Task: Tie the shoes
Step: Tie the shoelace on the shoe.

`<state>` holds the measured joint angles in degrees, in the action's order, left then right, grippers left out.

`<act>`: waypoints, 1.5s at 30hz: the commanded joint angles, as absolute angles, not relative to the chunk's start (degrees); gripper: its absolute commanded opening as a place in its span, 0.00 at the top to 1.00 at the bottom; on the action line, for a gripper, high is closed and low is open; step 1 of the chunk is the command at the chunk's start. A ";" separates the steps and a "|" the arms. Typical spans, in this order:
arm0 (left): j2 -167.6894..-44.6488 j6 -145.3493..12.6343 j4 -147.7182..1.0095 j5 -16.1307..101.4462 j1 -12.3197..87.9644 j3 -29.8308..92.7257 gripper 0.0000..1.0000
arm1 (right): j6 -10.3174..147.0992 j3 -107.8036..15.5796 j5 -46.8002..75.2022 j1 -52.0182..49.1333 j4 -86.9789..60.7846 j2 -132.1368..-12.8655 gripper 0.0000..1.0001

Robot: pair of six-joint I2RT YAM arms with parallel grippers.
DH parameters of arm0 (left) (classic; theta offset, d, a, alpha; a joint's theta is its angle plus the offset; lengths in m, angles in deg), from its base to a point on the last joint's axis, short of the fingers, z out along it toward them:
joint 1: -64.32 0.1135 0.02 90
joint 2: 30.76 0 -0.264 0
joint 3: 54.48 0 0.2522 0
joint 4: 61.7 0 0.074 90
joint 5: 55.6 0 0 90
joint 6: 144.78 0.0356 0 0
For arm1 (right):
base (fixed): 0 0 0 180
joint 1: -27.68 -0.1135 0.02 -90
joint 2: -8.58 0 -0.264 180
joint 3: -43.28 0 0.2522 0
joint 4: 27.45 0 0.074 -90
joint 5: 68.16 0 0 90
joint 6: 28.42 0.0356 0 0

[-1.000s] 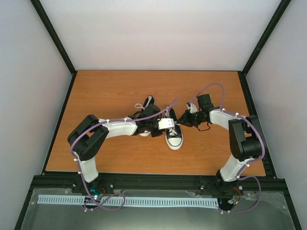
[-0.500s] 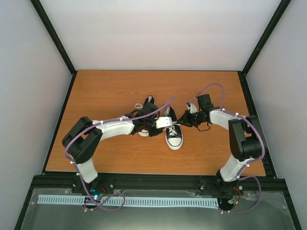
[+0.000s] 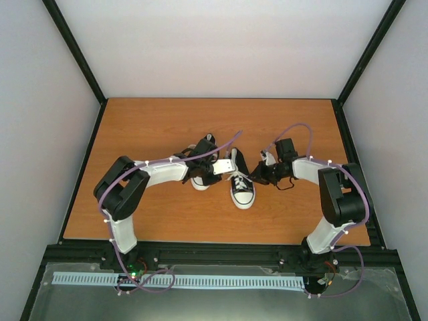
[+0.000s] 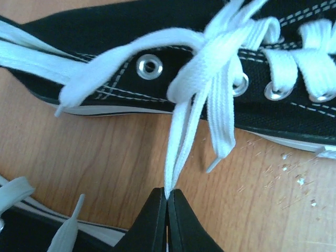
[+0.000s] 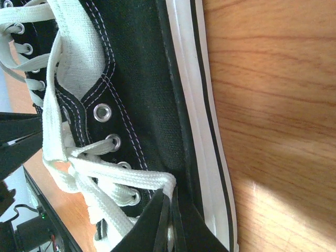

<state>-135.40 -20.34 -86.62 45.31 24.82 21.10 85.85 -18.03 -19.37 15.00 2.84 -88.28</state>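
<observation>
White laces [image 4: 220, 105] pinched, left gripper [image 4: 167, 202], right gripper [image 5: 170, 210]

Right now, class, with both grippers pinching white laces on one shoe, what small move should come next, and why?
Probably pull the two grippers gently apart. The left gripper is shut on a doubled lace, the right gripper is shut on a lace loop beside the eyelets, and the knot between them looks loose, so outward tension should snug it.

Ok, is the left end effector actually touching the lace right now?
Touching. The left wrist view shows the left end effector shut on a loop of white lace that runs up to the black shoe.
</observation>
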 commanded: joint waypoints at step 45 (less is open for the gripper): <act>-133.96 -13.69 -95.94 53.65 24.50 27.83 0.99 | 73.58 -28.17 -14.68 15.32 18.13 -87.22 0.55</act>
<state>-135.86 -11.99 -91.18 49.75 25.62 27.48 76.93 -27.05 -17.14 15.08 12.63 -88.19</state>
